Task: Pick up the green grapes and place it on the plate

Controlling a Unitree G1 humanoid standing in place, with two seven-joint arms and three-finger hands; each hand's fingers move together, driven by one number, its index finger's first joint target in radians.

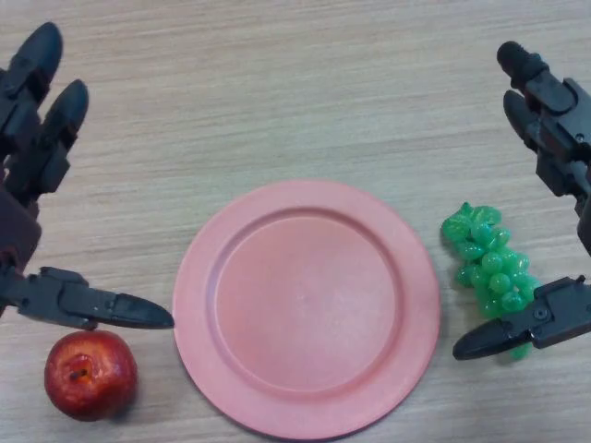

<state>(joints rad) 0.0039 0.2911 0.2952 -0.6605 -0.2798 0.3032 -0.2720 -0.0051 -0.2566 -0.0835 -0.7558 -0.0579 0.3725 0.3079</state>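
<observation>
A: From the head view, where were the green grapes point(489, 263)?

B: On the wooden surface point(305, 92), just beside the right rim of the pink plate point(203, 277) — not on it. The plate's middle was bare.

A: And the right hand point(554, 111)?

B: Spread wide, clasping nothing. Its fingers stood straight at the upper right edge, and its thumb lay across the lower end of the bunch, its tip pointing toward the plate. I could not tell whether the thumb touched the grapes.

A: The left hand point(37, 129)?

B: At the left edge, fingers straight too, empty — its thumb reached toward the plate, just above a red apple point(90, 375) that sat near the plate's lower left rim.
</observation>
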